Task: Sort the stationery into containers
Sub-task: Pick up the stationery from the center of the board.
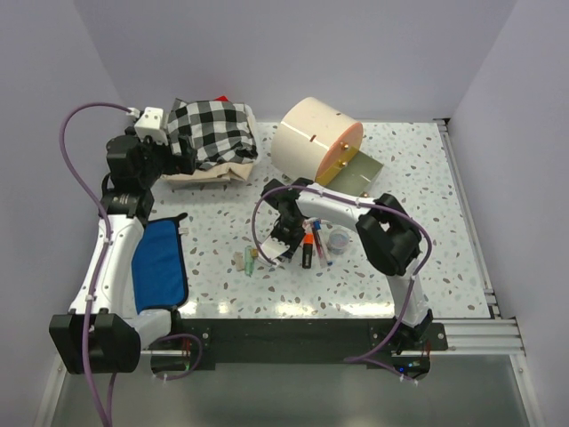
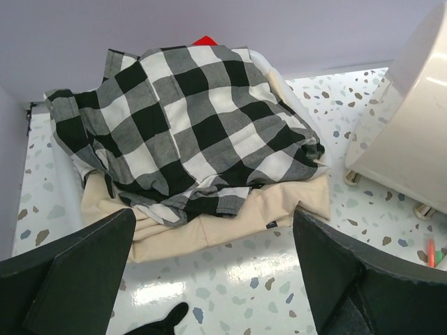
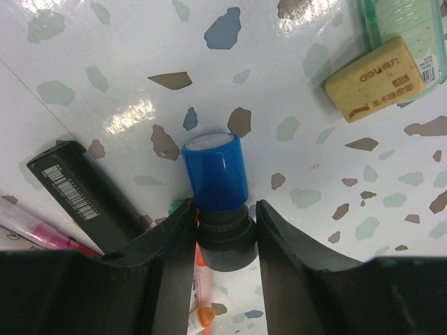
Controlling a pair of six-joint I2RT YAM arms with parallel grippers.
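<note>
My right gripper (image 3: 223, 218) is shut on a blue-capped stick (image 3: 215, 174), its fingers pressing both sides of the dark collar just above the table. Around it lie a beige eraser (image 3: 383, 78), a green eraser (image 3: 401, 28), a black barcoded stick (image 3: 84, 188) and a pink pen (image 3: 35, 234). From above, the right gripper (image 1: 283, 238) is left of the orange highlighter (image 1: 317, 238) and the clear pot (image 1: 339, 237). The cream cabinet (image 1: 311, 142) stands behind, one drawer (image 1: 357, 171) pulled out. My left gripper (image 2: 213, 227) is open and empty, facing the cloth pile.
A black-and-white checked cloth (image 1: 212, 131) on beige fabric (image 2: 230, 216) lies at the back left, next to the cabinet (image 2: 412, 125). A blue cloth (image 1: 160, 264) lies beside the left arm. Both erasers (image 1: 244, 260) sit left of the right gripper.
</note>
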